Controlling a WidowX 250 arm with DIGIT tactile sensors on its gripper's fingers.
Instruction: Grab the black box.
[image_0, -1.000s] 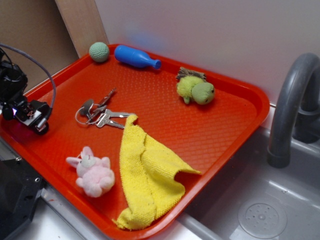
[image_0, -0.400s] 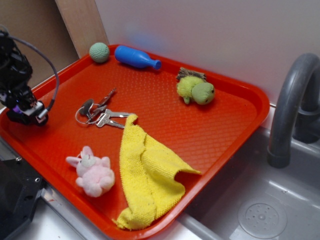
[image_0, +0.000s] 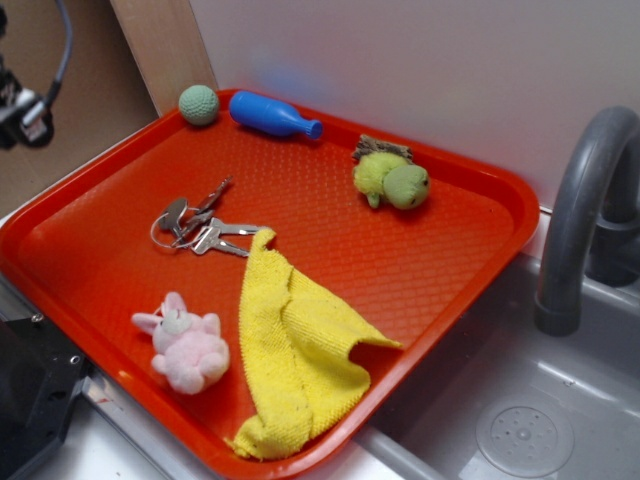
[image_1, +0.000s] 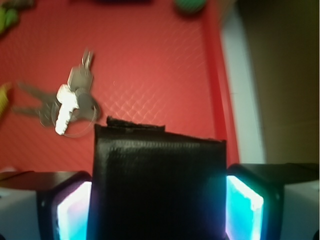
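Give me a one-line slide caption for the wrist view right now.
Gripper shut on the black box, held above the red tray with the keys below.

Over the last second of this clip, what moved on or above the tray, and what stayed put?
The pincer rose from low over the red tray's left edge to the upper left corner of the exterior view, clear of it. The wrist view shows it shut on the black box, carried up with it. The keys, yellow cloth, pink bunny, green toy, blue pin and green ball stayed put.
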